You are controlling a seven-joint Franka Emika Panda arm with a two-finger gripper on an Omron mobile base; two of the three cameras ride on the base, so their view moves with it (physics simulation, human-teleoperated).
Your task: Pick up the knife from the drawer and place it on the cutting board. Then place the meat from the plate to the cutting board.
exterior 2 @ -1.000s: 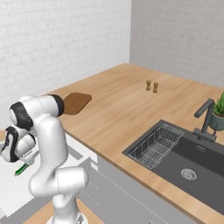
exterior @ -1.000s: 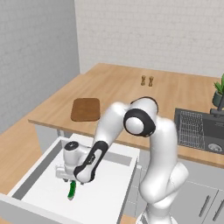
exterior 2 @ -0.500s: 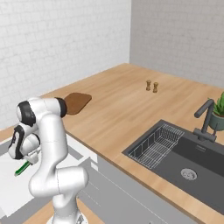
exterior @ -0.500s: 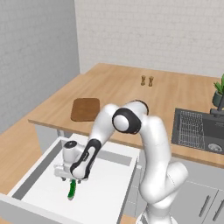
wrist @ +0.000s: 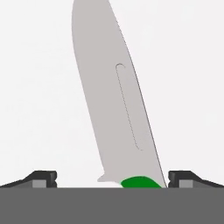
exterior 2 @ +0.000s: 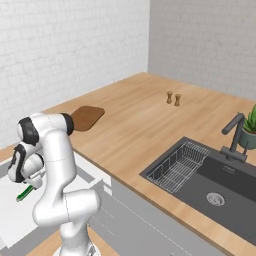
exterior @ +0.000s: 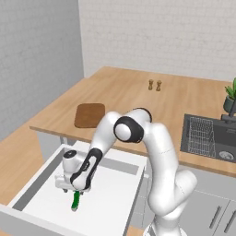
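Tool low over the knife in the drawer

The tool (exterior: 73, 188) stands open either side of the knife (wrist: 114, 100), lying in the drawer (exterior: 113, 193); closing at the blade-handle junction could pinch off-centre and let it swivel or slip.

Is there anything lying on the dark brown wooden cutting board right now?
No, the dark brown wooden cutting board lies bare on the light wooden counter.

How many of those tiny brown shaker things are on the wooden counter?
2. The two small brown shakers stand side by side, close together but apart, far back on the light wooden counter, beyond the dark-brown cutting board.
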